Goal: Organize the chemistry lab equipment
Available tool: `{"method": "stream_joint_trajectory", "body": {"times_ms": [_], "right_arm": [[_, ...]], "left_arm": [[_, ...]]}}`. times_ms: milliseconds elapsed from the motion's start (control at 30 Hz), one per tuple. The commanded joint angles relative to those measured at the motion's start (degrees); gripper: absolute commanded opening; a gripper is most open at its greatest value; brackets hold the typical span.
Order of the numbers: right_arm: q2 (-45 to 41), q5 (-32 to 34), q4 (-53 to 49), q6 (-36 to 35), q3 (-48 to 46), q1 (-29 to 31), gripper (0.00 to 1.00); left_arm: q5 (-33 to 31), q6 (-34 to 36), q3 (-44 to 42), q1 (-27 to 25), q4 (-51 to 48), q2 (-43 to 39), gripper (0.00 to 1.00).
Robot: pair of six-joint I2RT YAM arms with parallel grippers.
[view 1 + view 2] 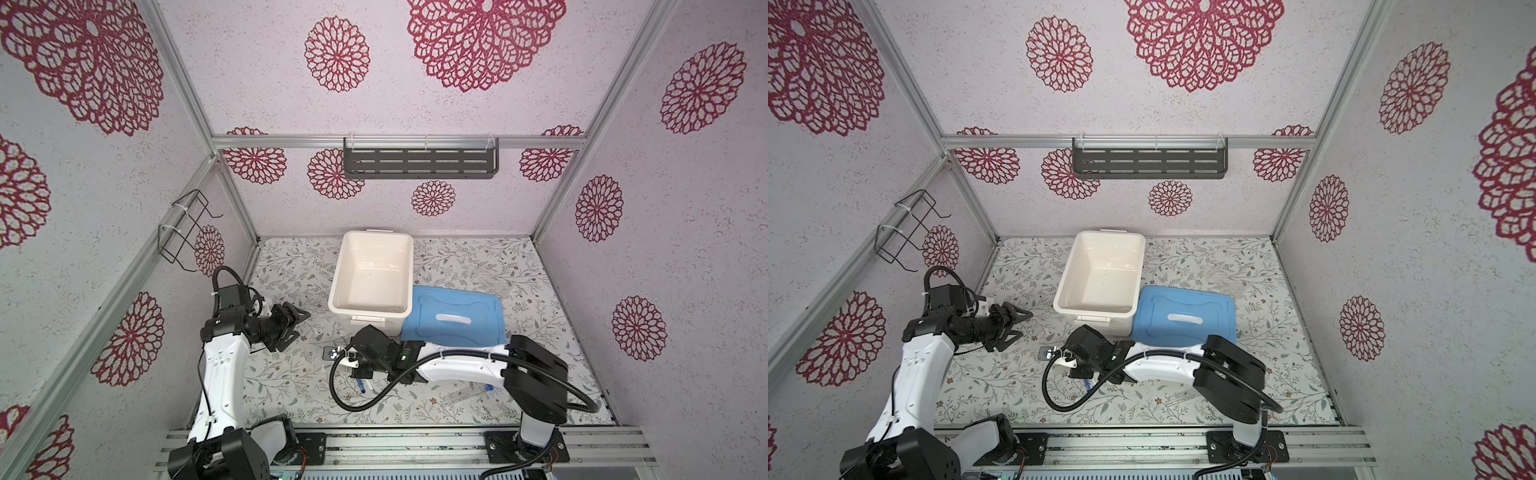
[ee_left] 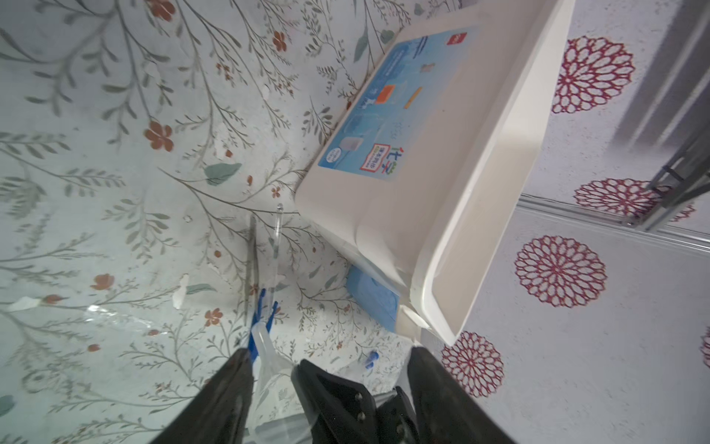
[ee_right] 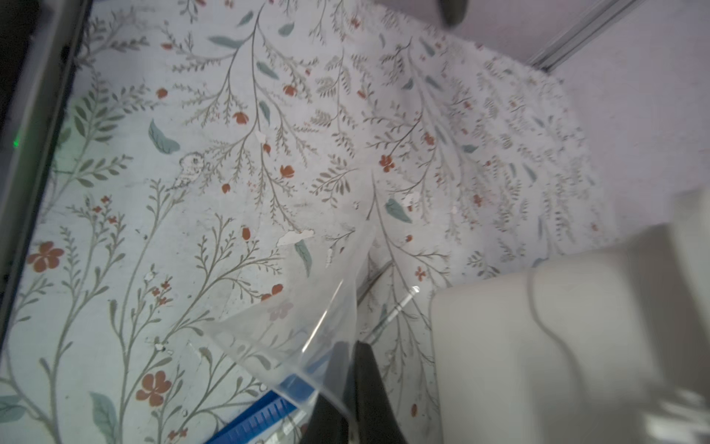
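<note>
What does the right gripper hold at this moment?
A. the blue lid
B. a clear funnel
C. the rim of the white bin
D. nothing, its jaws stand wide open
B: in the right wrist view the right gripper is shut on the wide rim of the clear funnel, whose narrow stem points away from the gripper.

Left end effector (image 1: 303, 324) jaws spread; right end effector (image 3: 350, 348) pinched closed, forearm stretched leftward, low.
</note>
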Motion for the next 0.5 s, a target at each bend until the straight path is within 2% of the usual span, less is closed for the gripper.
{"method": "stream_joint_trajectory", "body": {"times_ms": [0, 100, 233, 367, 467], "right_arm": [[-7.9, 5.7, 11.6, -0.6, -4.8, 0.4, 0.07], [-13.4, 8.7, 16.5, -0.7, -10.0, 0.4, 0.06], [-18.6, 12.3, 20.2, -1.5, -13.8, 0.5, 0.06], [-21.1, 13.0, 22.7, -2.9, -15.1, 0.5, 0.06], [-20.6, 12.5, 22.8, -2.7, -14.4, 0.5, 0.06]], "left_arm": [[10.2, 0.1, 0.2, -3.1, 4.2, 1.3, 0.71], [14.4, 1.3, 1.9, -7.1, 4.2, 3.2, 0.70], [22.1, -2.7, 2.7, -11.2, 9.2, 4.4, 0.68], [24.4, -5.1, 3.4, -14.2, 12.0, 5.0, 0.65], [24.3, -6.3, 3.4, -15.3, 13.5, 5.3, 0.57]]}}
